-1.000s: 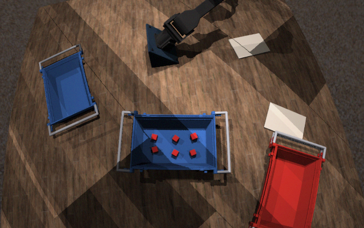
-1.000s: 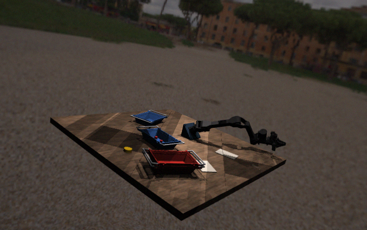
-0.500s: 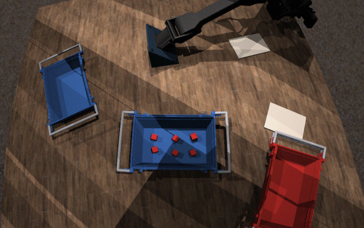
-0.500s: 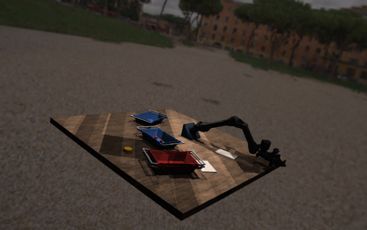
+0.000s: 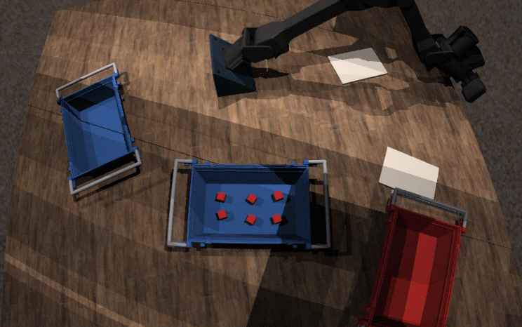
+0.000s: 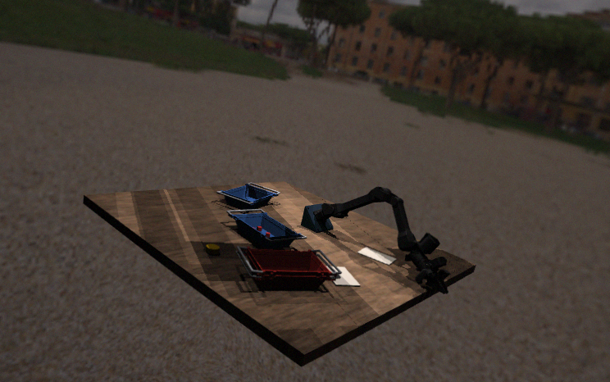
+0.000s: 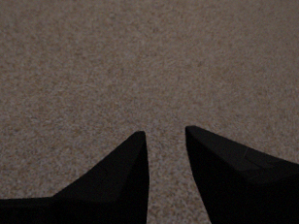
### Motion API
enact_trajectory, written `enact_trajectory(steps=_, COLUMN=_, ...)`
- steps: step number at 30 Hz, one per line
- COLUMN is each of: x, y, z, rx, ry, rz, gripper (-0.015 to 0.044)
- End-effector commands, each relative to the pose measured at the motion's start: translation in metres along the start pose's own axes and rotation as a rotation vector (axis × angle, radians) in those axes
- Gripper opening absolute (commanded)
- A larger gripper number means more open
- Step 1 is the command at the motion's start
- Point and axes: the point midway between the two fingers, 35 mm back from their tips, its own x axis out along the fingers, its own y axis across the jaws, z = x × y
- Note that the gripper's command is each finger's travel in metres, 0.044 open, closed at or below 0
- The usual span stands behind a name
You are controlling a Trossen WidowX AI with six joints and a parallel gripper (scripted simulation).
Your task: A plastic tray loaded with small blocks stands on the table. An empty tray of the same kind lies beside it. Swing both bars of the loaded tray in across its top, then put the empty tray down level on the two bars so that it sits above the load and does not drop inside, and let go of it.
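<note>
Two fingers w/ a narrow gap, nothing gripped: my gripper is approx. 2 o'clock from the loaded tray in top view, bars out; empty blue tray at 10 o'clock.

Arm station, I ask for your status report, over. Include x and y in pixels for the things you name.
Gripper [image 5: 473, 92] [image 6: 439, 288] [image 7: 165, 139] slightly open, holding nothing, away from trays. Loaded blue tray [image 5: 236, 208] [image 6: 248, 223]: both bars [image 5: 172, 203] [image 6: 245, 211] swung outward. Nothing seen blocking its top.

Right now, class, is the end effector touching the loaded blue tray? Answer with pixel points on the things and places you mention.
Apart: the top view shows bare wood between the end effector [image 5: 473, 96] [image 6: 443, 290] [image 7: 166, 129] and the loaded blue tray [image 5: 248, 231] [image 6: 265, 242].
</note>
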Motion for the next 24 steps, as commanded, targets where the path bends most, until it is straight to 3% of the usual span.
enact_trajectory(steps=1, x=-0.011, y=-0.062, z=-0.022, rx=0.040, ry=0.111, rz=-0.083, gripper=0.0084)
enact_trajectory(steps=12, x=-0.087, y=-0.231, z=-0.058, rx=0.206, ry=0.364, rz=-0.414, gripper=0.0084)
enact_trajectory(steps=24, x=-0.231, y=-0.353, z=-0.073, rx=0.509, ry=0.530, rz=-0.815, gripper=0.0084)
